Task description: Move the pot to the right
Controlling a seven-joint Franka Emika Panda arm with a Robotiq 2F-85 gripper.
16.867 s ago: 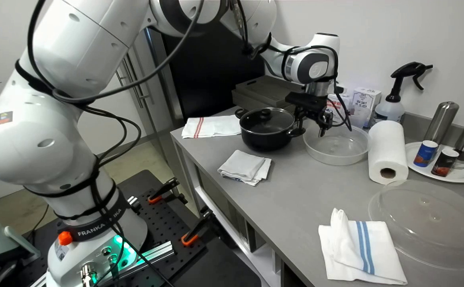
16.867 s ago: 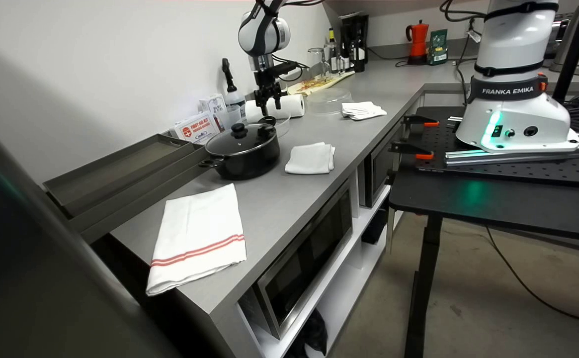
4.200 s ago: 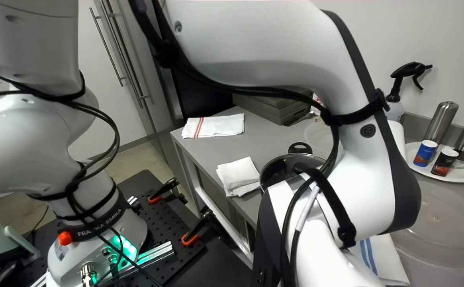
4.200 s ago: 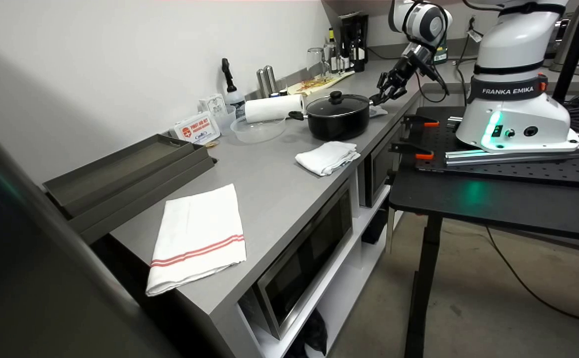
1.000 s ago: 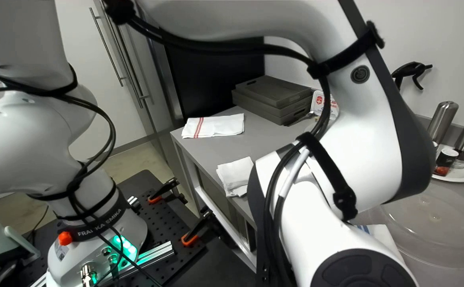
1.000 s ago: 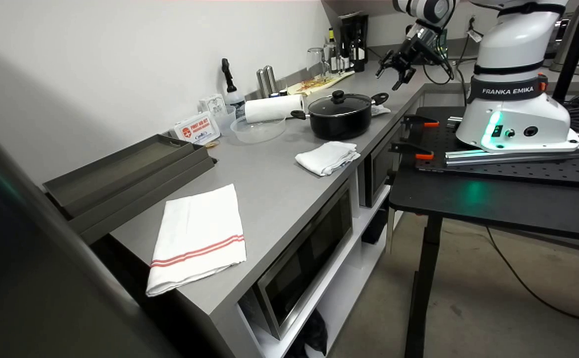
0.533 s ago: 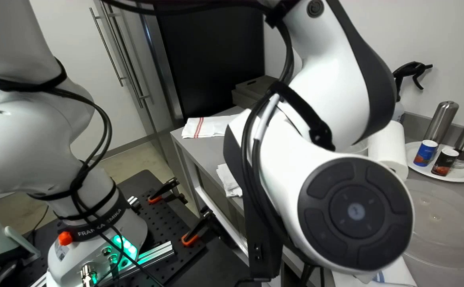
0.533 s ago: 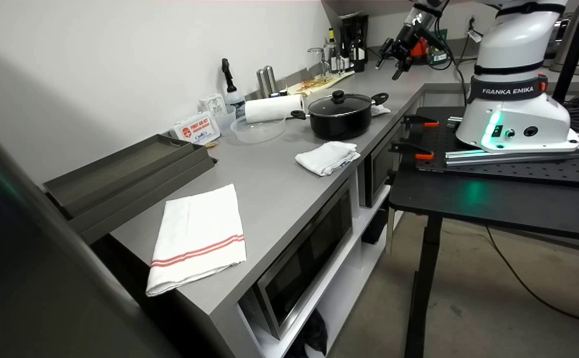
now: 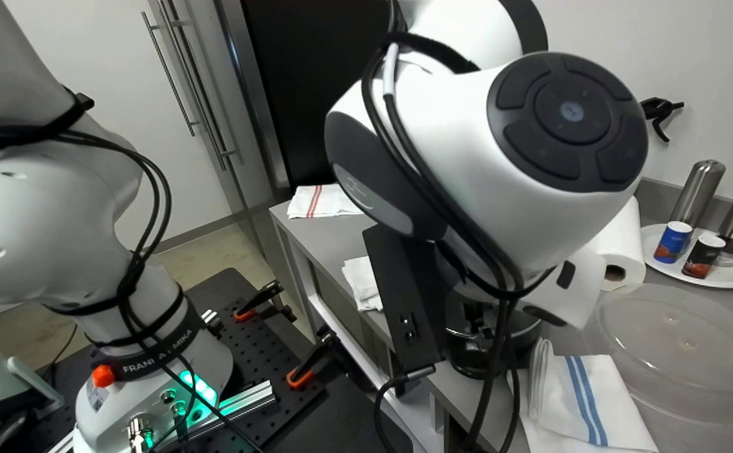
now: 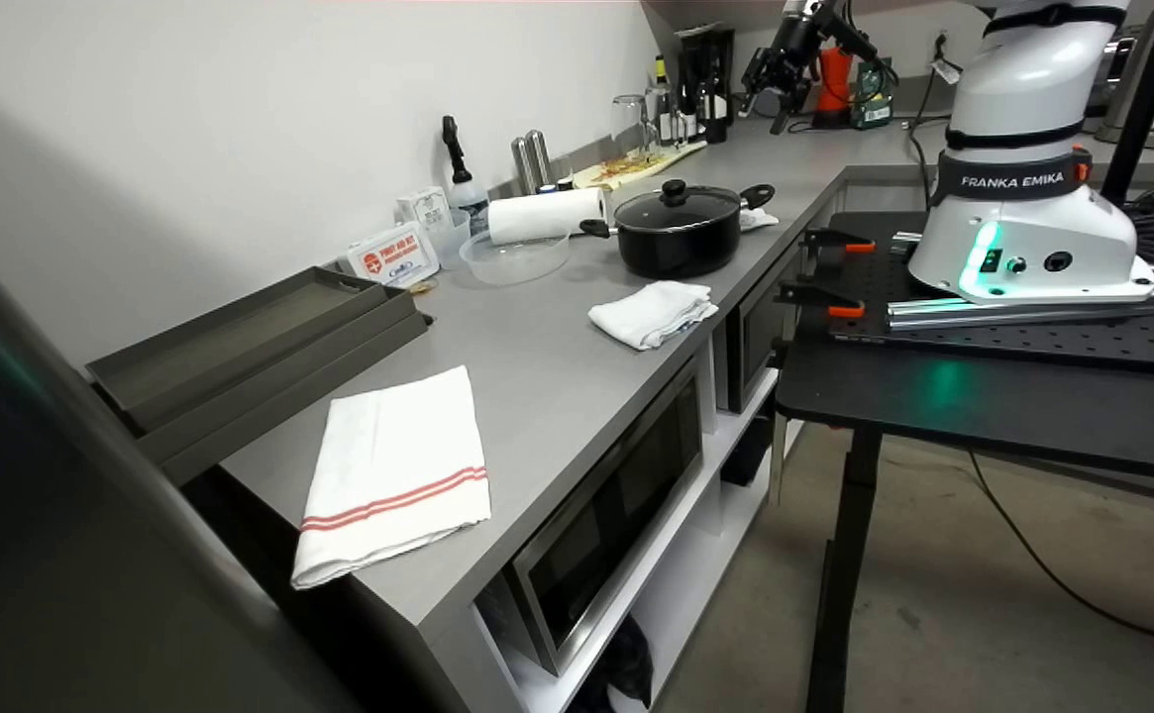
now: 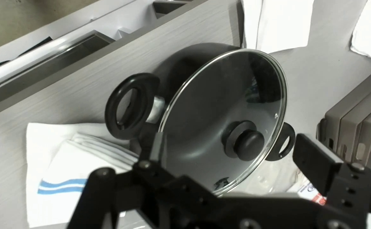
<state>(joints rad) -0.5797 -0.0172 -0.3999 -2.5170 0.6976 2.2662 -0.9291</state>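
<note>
I see the pot (image 10: 681,243) lidded and upright on the counter (image 10: 537,386), below the gripper (image 10: 765,117) and apart from it. I have the fingers (image 11: 312,160) spread wide, with only air between them, clear of everything. In the wrist view, the blue-striped towel (image 11: 61,165) lies just beside the pot, on one finger's side; the grey trays (image 11: 360,124) sit farther off, on the other's.

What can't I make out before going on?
Pot: mostly hidden by the arm in an exterior view.
Arm: cut off by the top edge in both exterior views.
Bottles: labels unreadably small in an exterior view.
Blue-striped towel: partly behind the gripper in the wrist view.
</note>
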